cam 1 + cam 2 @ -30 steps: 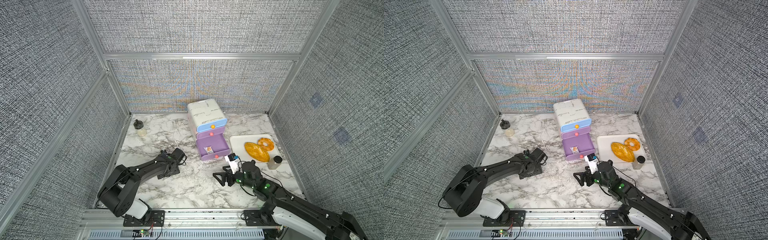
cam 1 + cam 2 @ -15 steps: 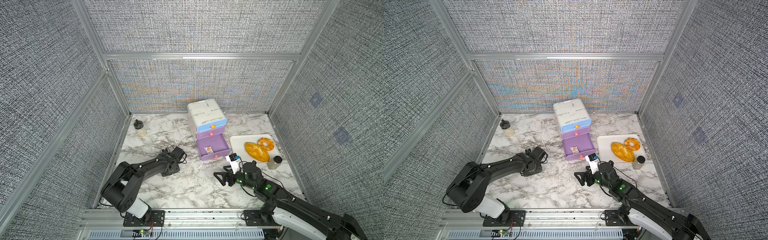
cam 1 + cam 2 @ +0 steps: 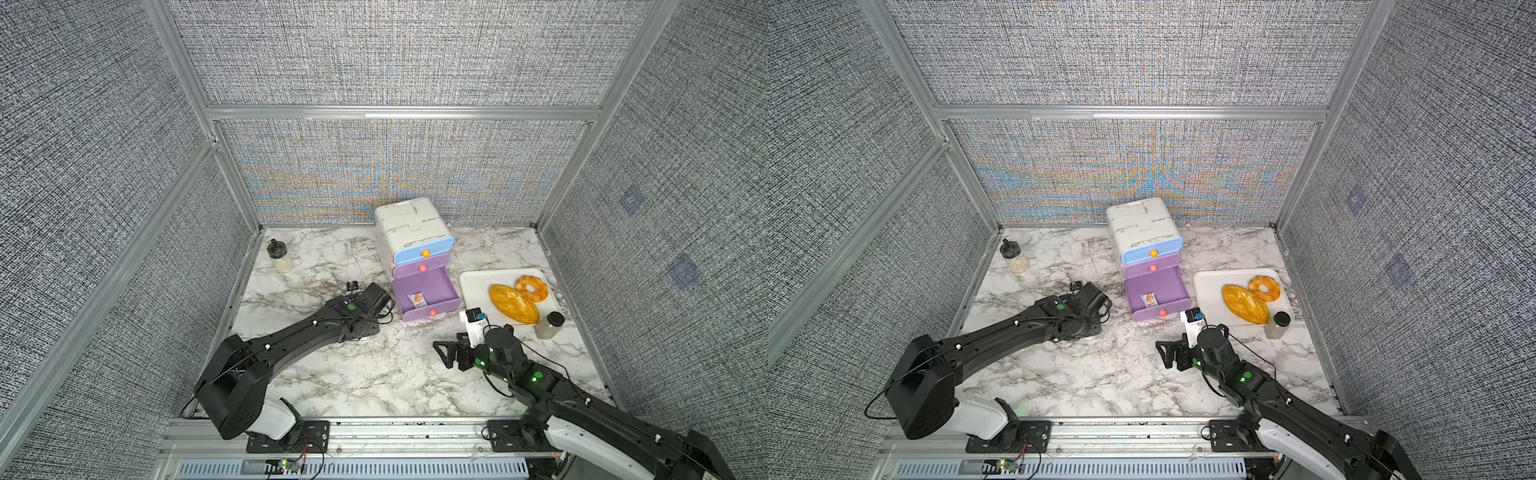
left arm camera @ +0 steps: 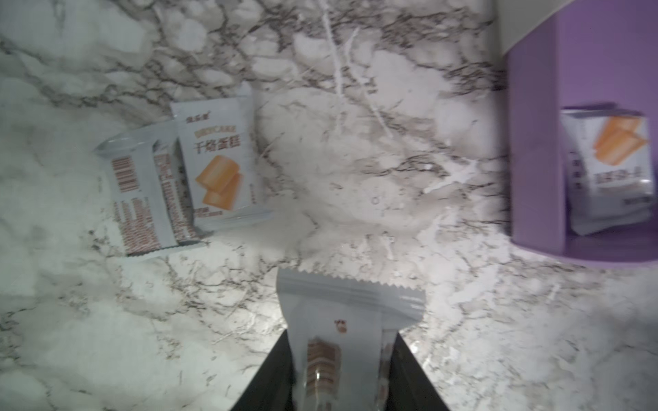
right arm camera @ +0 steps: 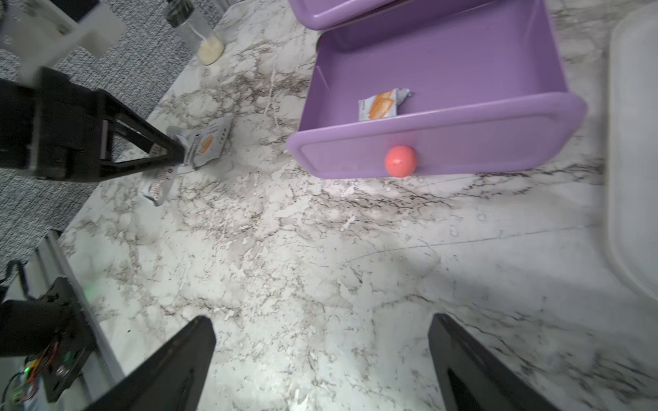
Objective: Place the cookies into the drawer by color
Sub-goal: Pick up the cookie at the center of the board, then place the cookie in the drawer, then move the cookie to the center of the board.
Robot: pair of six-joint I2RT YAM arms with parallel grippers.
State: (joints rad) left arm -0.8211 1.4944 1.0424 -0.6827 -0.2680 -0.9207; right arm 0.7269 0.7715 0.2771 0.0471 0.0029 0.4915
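Top views: the white cabinet (image 3: 409,226) stands at the counter's (image 3: 374,374) back; its lowest purple drawer (image 3: 440,286) is pulled out, holding one stored packet (image 3: 1149,299).
Left wrist: the left pincer (image 4: 340,341) pinches a held packet (image 4: 350,306); a face-up packet (image 4: 217,163) overlaps a face-down packet (image 4: 139,199) on the counter.
Right wrist: the right pincer (image 5: 320,320) is spread wide over the counter, near the drawer's pink knob (image 5: 400,161).

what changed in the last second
The left claw closed on a white cookie packet and edged toward the open purple drawer. The right claw stayed open, about where it was; the packet in the drawer and the tray did not move.
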